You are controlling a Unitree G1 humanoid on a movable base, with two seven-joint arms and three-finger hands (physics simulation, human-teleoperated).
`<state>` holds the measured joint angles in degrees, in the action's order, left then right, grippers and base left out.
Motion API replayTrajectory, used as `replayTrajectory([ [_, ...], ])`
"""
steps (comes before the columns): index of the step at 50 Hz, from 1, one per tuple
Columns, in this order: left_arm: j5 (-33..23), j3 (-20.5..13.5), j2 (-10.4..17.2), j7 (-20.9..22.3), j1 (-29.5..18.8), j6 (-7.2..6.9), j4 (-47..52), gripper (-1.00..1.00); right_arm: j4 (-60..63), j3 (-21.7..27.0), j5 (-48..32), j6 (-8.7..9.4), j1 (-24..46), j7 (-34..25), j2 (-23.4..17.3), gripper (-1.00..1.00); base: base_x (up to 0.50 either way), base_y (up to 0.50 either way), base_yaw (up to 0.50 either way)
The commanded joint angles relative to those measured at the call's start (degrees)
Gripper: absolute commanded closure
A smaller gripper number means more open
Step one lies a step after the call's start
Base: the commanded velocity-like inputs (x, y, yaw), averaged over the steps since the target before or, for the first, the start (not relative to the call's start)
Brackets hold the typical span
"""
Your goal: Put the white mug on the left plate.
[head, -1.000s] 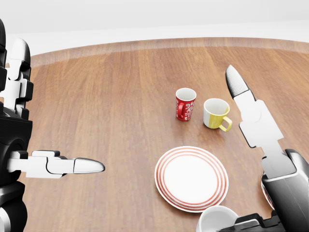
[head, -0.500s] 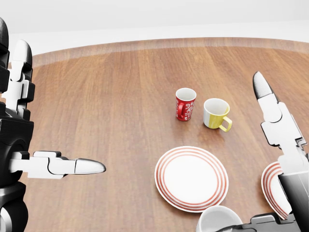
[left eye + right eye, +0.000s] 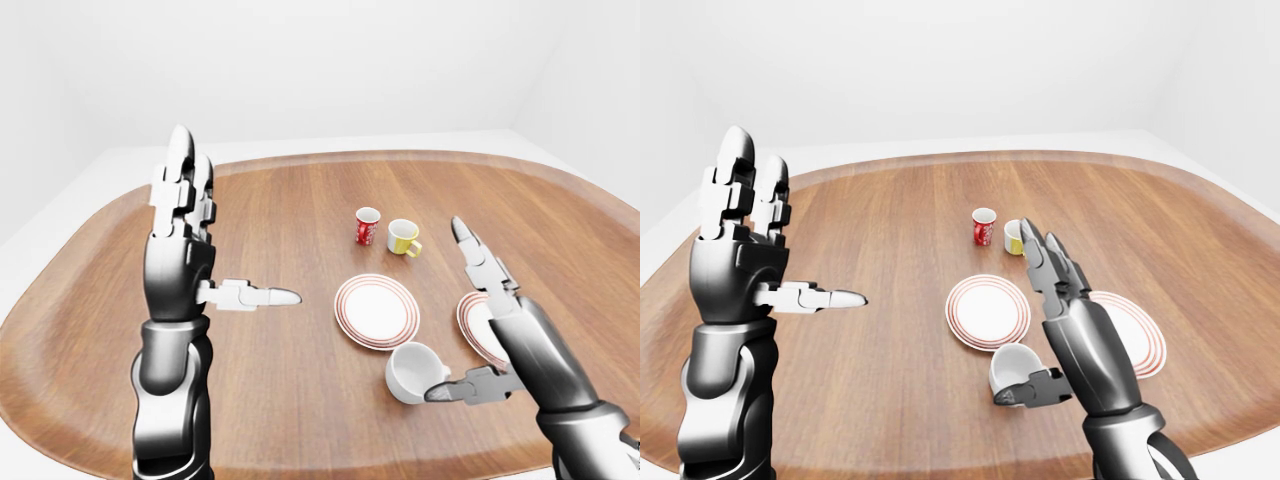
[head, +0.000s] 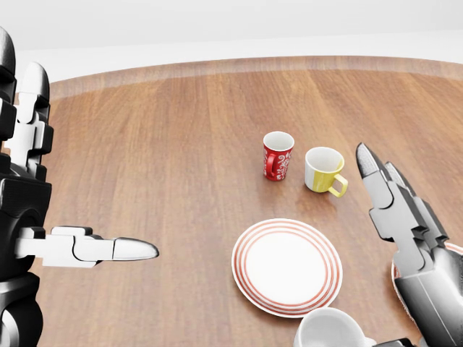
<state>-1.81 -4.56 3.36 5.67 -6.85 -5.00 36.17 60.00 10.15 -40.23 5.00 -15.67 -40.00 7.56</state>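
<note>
The right hand (image 3: 478,300) had dropped lower and swung back leftward in the head view since half a second earlier, so that it covered most of the right plate (image 3: 474,322), which had then shown a wider arc. Its fingers (image 4: 391,191) stood spread and straight, the thumb just beside the white mug (image 3: 412,370) without closing round it; whether it touched the mug could not be told. The mug stood upright on the wooden table (image 3: 290,210), just near of the left plate (image 3: 376,310) and not on it, its lower part cut off in the head view. The red mug (image 3: 367,226) and yellow mug (image 3: 403,237) stood upright beyond the plates, unmoved. The left hand (image 3: 185,235) hung raised at the left as before, fingers straight, thumb pointing right, holding nothing
</note>
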Motion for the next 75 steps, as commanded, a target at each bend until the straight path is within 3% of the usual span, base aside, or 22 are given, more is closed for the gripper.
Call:
replayTrajectory([
  [1,-0.1,-0.1,0.0,0.0,-0.1,0.0,-0.2,-1.0,0.0,-2.5,-1.2,0.0,-2.8,0.0,-2.5,-1.0,0.0,0.0,0.0],
  [12,-0.2,0.1,0.0,0.0,0.0,0.0,-0.4,-1.0,0.0,-1.4,-2.2,0.0,-2.1,0.0,-1.2,-1.0,0.0,0.0,0.0],
  [21,-0.1,0.0,0.0,0.0,-0.1,0.0,-0.6,-1.0,-1.2,-3.7,-2.8,0.0,-4.1,0.0,-5.9,-1.0,0.0,0.0,0.0],
  [42,-0.3,0.1,-0.1,0.1,0.1,0.0,-0.4,-1.0,-4.2,-7.8,-6.4,0.0,-8.6,0.0,-7.1,-1.0,0.0,0.0,0.0],
  [75,-0.4,0.4,-0.2,0.1,0.3,0.0,-0.4,-1.0,-9.9,-5.7,-11.9,0.0,-6.2,0.0,-7.5,-1.0,0.0,0.0,0.0],
])
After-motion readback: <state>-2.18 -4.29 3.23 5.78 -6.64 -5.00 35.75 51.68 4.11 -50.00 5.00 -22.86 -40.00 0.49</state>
